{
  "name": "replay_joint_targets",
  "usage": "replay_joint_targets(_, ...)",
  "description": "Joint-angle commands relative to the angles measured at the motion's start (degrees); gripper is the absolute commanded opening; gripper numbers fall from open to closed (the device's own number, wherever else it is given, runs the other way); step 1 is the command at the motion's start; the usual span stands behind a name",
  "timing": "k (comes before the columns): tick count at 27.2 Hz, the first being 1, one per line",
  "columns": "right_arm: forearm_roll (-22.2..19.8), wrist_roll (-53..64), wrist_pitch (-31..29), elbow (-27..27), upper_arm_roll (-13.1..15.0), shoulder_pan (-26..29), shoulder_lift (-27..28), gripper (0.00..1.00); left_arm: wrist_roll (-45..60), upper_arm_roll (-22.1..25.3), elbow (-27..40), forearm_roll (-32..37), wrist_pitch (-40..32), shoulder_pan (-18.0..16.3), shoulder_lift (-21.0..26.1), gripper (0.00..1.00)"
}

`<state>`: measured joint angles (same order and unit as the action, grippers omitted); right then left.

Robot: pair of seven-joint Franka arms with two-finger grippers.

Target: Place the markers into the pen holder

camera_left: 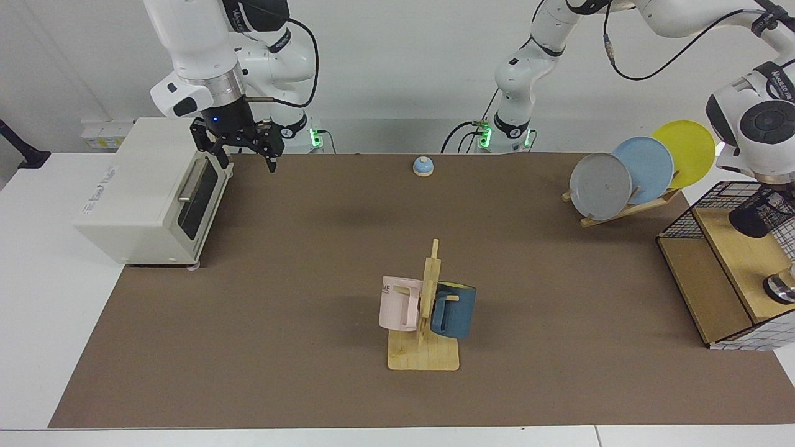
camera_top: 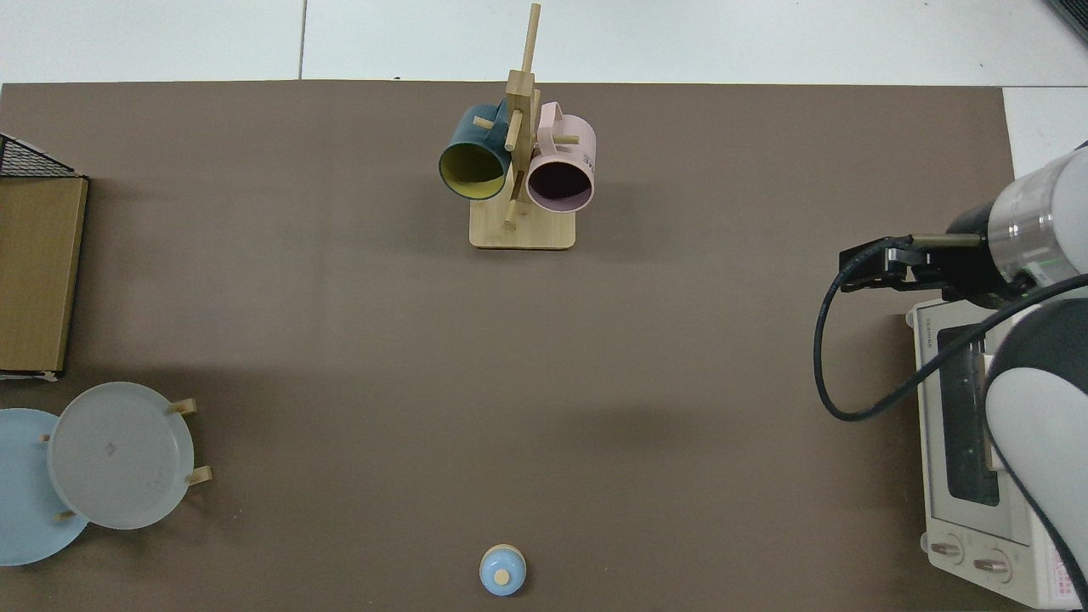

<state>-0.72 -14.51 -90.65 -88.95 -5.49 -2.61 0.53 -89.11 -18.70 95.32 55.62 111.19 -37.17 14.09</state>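
Half the pen holder [camera_left: 765,216] hides behind the left arm's wrist [camera_left: 759,133].

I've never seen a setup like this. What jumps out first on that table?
Probably the wooden mug tree mid-mat, with a pink mug and a blue mug hanging on it, and the fanned grey, blue and yellow plates on a rack toward the facing view's right. The right gripper hangs beside the white toaster oven, while the left arm bends over the black mesh pen holder in the wire basket.

White jointed arms, black cables, silver wrist bands, black hands.
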Motion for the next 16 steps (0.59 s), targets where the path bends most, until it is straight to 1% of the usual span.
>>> replay_joint_targets(1, 0.19, 1.16, -1.11, -0.35, -0.32, 0.59, -0.27, 1.0, -1.42, -0.29, 2.06, -1.21, 2.63, -1.15, -1.53, 0.0)
replay_joint_targets(16, 0.19, 1.16, -1.11, -0.35, -0.32, 0.59, -0.27, 1.0, -2.04, 0.5, 3.2, -2.88, 5.44, -2.03, -1.26, 0.0)
